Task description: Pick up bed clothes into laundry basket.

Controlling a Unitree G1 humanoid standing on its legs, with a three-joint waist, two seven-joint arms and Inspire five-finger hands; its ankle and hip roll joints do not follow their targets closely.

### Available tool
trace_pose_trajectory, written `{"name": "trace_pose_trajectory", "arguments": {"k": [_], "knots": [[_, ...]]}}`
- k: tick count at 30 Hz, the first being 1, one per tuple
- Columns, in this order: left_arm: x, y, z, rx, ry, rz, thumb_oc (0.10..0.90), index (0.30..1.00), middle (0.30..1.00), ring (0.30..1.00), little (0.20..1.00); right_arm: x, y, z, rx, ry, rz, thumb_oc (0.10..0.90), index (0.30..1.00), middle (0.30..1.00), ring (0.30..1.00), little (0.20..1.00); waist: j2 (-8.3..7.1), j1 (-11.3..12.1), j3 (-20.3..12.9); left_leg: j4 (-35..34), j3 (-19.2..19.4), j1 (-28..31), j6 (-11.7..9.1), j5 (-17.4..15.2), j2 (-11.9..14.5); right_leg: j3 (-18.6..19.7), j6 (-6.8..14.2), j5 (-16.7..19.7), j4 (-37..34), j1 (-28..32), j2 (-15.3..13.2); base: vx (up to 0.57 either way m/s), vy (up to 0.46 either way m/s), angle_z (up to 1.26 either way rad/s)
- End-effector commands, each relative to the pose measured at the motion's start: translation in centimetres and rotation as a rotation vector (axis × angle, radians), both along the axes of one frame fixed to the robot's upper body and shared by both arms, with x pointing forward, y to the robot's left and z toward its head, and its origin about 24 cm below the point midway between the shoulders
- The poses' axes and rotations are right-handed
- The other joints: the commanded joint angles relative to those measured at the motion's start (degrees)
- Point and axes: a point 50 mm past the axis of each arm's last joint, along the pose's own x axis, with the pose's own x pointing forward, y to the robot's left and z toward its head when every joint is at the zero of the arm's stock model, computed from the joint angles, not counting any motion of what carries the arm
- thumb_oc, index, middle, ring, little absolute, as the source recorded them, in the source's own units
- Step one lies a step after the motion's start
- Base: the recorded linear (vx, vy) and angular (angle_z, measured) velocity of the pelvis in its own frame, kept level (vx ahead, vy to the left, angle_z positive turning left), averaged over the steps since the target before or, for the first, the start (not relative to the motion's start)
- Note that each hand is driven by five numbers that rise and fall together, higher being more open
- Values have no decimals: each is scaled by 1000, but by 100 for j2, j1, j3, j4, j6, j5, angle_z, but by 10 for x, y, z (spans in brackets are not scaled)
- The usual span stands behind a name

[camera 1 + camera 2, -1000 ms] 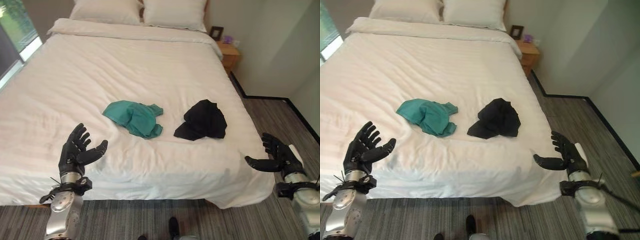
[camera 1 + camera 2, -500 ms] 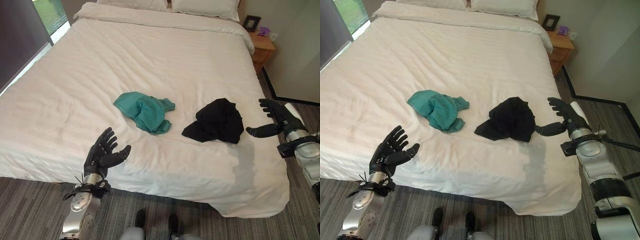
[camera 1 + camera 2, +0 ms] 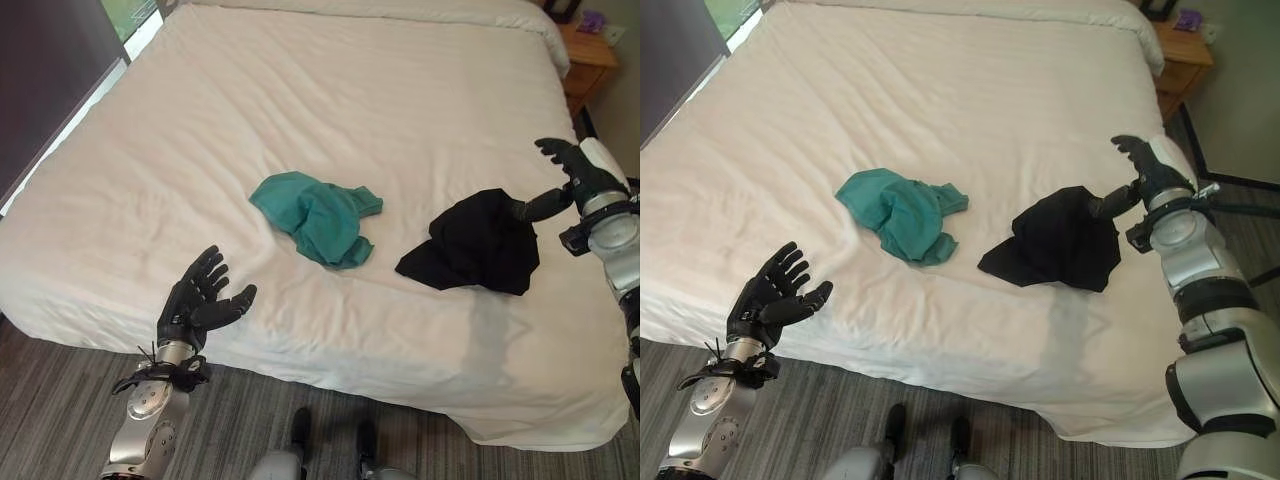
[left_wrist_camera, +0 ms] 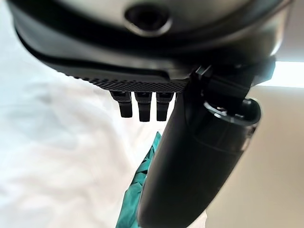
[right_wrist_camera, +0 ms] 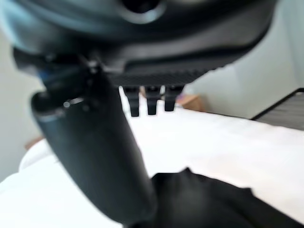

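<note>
A crumpled teal garment (image 3: pixel 317 215) lies mid-bed on the white sheet (image 3: pixel 300 100). A black garment (image 3: pixel 475 243) lies to its right, near the bed's right side. My right hand (image 3: pixel 565 175) hovers open just right of and above the black garment, its thumb reaching toward the cloth's upper edge; the right wrist view shows that black garment (image 5: pixel 223 204) just below the straight fingers (image 5: pixel 151 102). My left hand (image 3: pixel 198 302) is raised open over the bed's front edge, well left of the teal garment (image 4: pixel 135 199), holding nothing.
A wooden nightstand (image 3: pixel 590 55) stands at the bed's far right corner. A dark window wall (image 3: pixel 45 70) runs along the left. Striped grey carpet (image 3: pixel 60 410) lies before the bed.
The view has shifted closer over the bed. My right hand has risen and moved in beside the black garment. My left hand stays raised and open at the front edge.
</note>
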Motion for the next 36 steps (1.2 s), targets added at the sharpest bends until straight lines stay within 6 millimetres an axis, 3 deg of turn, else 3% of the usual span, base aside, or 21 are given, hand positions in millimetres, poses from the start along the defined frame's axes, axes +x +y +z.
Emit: {"name": "trace_pose_trajectory", "arguments": {"k": [1,3,4,8,11,13,14,15,19,22,23,24,25,26,27,28,29,31,33,35,36], "knots": [[7,-7,44,22,-229,-57,800,900,900,900,900,6,10,45,-37,-161,-2,800,900,900,900,900,-4,52,-290,-4,-64,-293,-84,57,-239,6,238,-100,147,-264,-4,-40,2,1],[8,-8,44,12,-229,-55,800,900,900,900,900,6,3,27,-32,-102,-43,800,900,900,900,900,52,78,-205,-4,-82,-364,-79,81,-256,-3,224,-106,205,-368,-8,-51,5,5],[9,-9,45,8,-237,-55,800,900,900,900,900,3,-9,-1,-18,-10,-100,800,900,900,900,900,121,103,-122,-4,-112,-430,-73,99,-275,-15,211,-118,263,-461,-15,-46,5,17],[11,-9,48,18,-251,-62,800,900,900,900,900,-14,-27,-69,41,200,-179,800,900,900,900,900,251,152,-6,-4,-173,-529,-61,128,-314,-47,188,-156,361,-606,-41,-22,0,9],[13,-6,46,11,-249,-40,800,900,900,900,900,-31,-29,-119,107,323,-201,800,900,900,900,900,337,142,76,-4,-183,-584,-56,148,-332,-63,172,-197,454,-717,-50,-9,1,2],[13,-5,45,14,-251,-24,800,900,900,900,900,-49,-23,-163,186,415,-204,800,900,900,900,900,378,113,96,-4,-179,-586,-52,151,-329,-42,159,-223,501,-745,-52,19,-6,1],[14,-1,51,5,-282,11,800,900,900,900,900,-70,-17,-201,269,486,-206,717,775,775,775,775,395,53,113,-4,-165,-564,-53,148,-329,-39,153,-248,523,-733,-49,36,-15,3],[13,-1,51,7,-280,10,800,900,900,900,900,-71,-17,-202,270,487,-207,400,300,300,300,300,389,61,107,-4,-166,-559,-53,146,-330,-41,153,-252,525,-729,-50,38,-19,5],[14,12,64,46,-332,71,800,900,900,900,900,-135,-20,-264,363,666,-278,400,300,300,300,300,380,-115,59,-4,-205,-429,-71,93,-310,-72,132,-364,542,-599,-25,66,-33,7],[14,29,85,168,-389,143,800,900,900,900,900,-202,-13,-312,470,812,-379,400,300,300,300,300,332,-260,-5,-4,-211,-247,-92,25,-263,-103,113,-489,580,-411,0,71,-39,12],[14,29,85,169,-389,143,800,900,900,900,900,-202,-13,-312,470,812,-379,400,300,300,300,300,332,-260,-3,-4,-212,-243,-92,25,-263,-104,113,-490,579,-406,-1,58,-38,5],[15,36,92,206,-402,168,800,900,900,900,900,-225,-8,-326,480,884,-397,400,300,300,300,300,312,-320,-13,-4,-208,-173,-104,6,-232,-111,95,-541,608,-350,16,34,-58,2],[19,48,108,299,-430,210,800,900,900,900,900,-253,0,-341,521,952,-424,400,300,300,300,300,183,-455,42,569,-134,-207,-164,-147,-185,-93,67,-594,663,-235,0,7,-89,6],[22,54,120,365,-453,222,800,900,900,900,900,-266,2,-345,548,973,-447,400,300,300,300,300,90,-499,105,1113,-92,-410,-238,-175,-178,-76,42,-592,683,-193,-18,-37,-88,6],[24,69,140,458,-484,275,800,900,900,900,900,-276,0,-347,544,1014,-445,400,300,300,300,300,-89,-426,223,2043,-423,-776,-310,-129,-304,149,6,-574,739,-103,10,-41,-37,8],[27,76,152,503,-495,294,800,900,900,900,900,-276,2,-348,546,1026,-430,400,300,300,300,300,-164,-410,204,2199,-592,-912,-266,-195,-332,284,18,-559,727,-63,14,-25,-5,-12],[27,76,153,504,-498,293,800,900,900,900,900,-276,3,-348,548,1025,-430,400,300,300,300,300,-177,-402,192,2183,-589,-940,-267,-156,-337,286,21,-531,717,-92,7,27,28,-25],[35,91,180,616,-506,331,800,900,900,900,900,-280,0,-347,550,1041,-424,400,300,300,300,300,-270,-477,70,1908,-655,-1001,-255,-216,-94,482,101,-532,690,-17,-5,74,61,-57],[43,99,206,717,-509,344,800,900,900,900,900,-280,-5,-343,561,1012,-438,400,300,300,300,300,-251,-603,-72,1474,-543,-1006,-300,-78,193,546,150,-552,681,75,-39,142,140,-56],[53,105,225,757,-488,336,800,900,900,900,900,-271,-13,-335,556,967,-435,400,300,300,300,300,-126,-656,-174,915,-581,-891,-334,160,254,698,188,-614,723,173,6,131,172,-8],[56,103,227,758,-492,330,800,900,900,900,900,-272,-12,-336,563,965,-439,400,300,300,300,300,-146,-606,-152,866,-567,-848,-334,182,257,710,187,-620,730,186,3,142,261,-20]]}}
